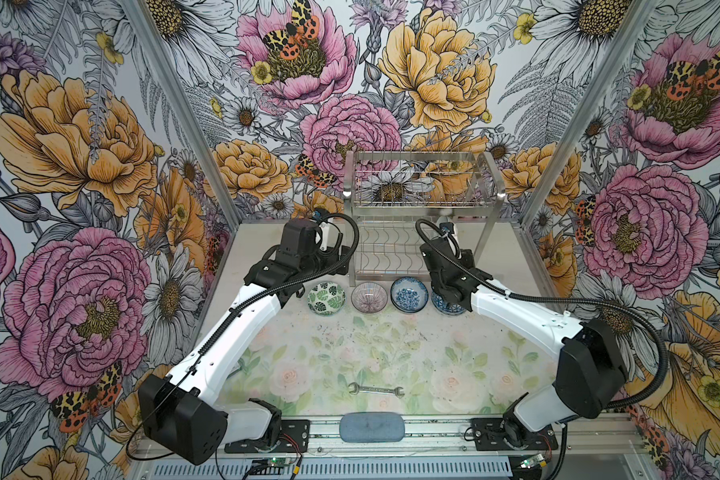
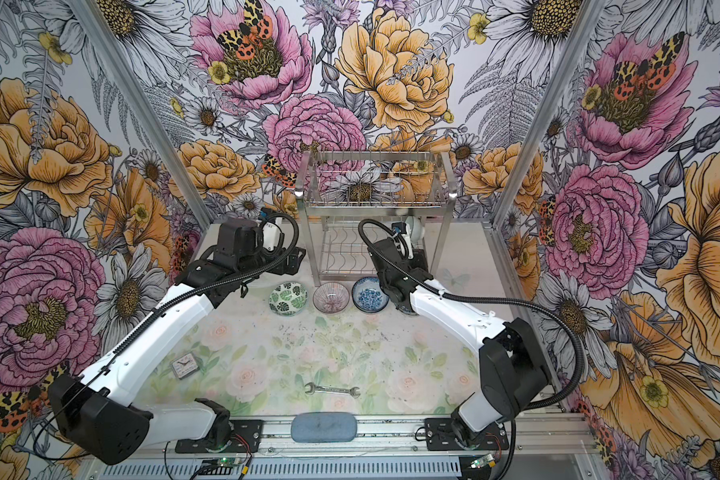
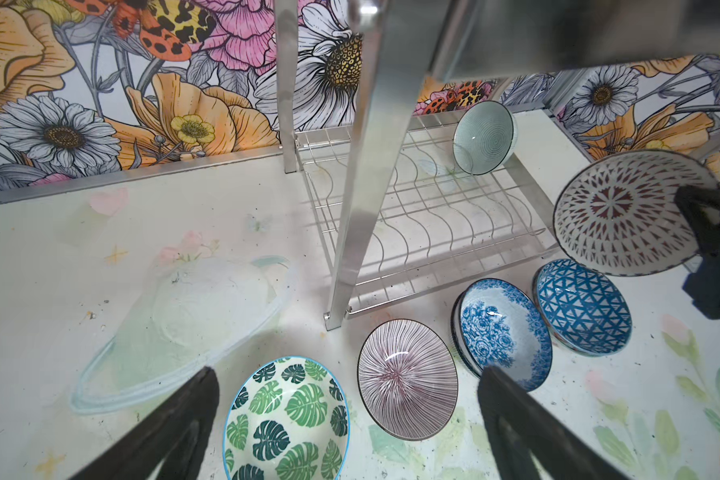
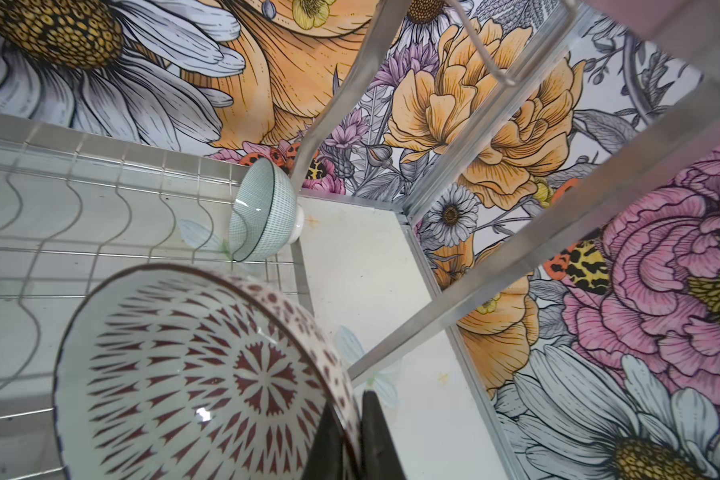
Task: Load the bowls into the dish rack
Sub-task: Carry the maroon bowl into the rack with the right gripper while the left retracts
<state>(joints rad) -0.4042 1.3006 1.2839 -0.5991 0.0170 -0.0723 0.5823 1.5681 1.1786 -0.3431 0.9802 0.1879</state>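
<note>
Check the left end effector [image 3: 348,374] first. Its jaws stand wide apart and hold nothing. It hangs above the desk [image 1: 350,345], over the leaf-patterned bowl [image 3: 285,419] and the striped bowl [image 3: 408,380], just left of the dish rack [image 1: 422,199].

The right end effector [image 4: 352,419] is clamped on the rim of the red-patterned bowl [image 4: 192,374], with one finger inside the rim and one outside. You will find that bowl lifted and tilted on edge at the near right corner of the rack, its inside turned toward the left.

One bowl is already loaded. The mint green bowl [image 4: 262,212] stands on edge in the wavy wire slots of the lower tier, at the far right corner.

Four bowls sit upright in a row on the desk, just in front of the rack. From left to right in both top views they are the leaf-patterned bowl, the striped bowl, the blue floral bowl [image 1: 409,294] and the blue triangle bowl [image 3: 582,307]. The right arm covers most of the blue triangle bowl in both top views.

A wrench [image 1: 376,390] lies near the front edge of the desk, well apart from the bowls.
</note>
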